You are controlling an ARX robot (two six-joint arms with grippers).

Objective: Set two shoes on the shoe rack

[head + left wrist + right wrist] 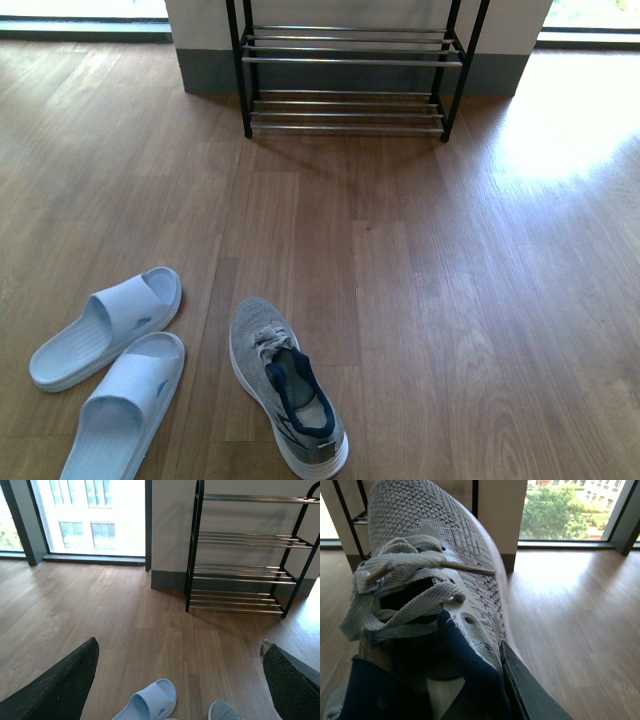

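Right jaws are closed on the held shoe at its collar. One dark finger presses the outer side next to the navy lining, and the other finger is hidden by the shoe. This shoe fills the right wrist view, laces loose, with its toe turned toward the rack, whose black frame shows just past the toe. I cannot tell how far it is from the rack.

Left jaws stand wide open with nothing between them. Their two dark pads sit at opposite edges of the left wrist view, above the floor and facing the rack.

The second shoe lies upright on the floor, well short of the rack. It sits in line with the rack's left half, heel away from the rack and toe aimed roughly at it, angled a little left. Its laces are slack and the navy lining is open to view.

Two pale blue slippers lie about as far from the rack as that shoe, out beyond the line of its left frame. Their toes point up and to the right, roughly toward the rack.

Bare wood floor runs from there to the rack. The rack stands against a pale wall with a grey skirting. Four tiers of chrome bars show in the left wrist view, and only the lower two in the front view. A window reaches down to the floor to the left of the rack.
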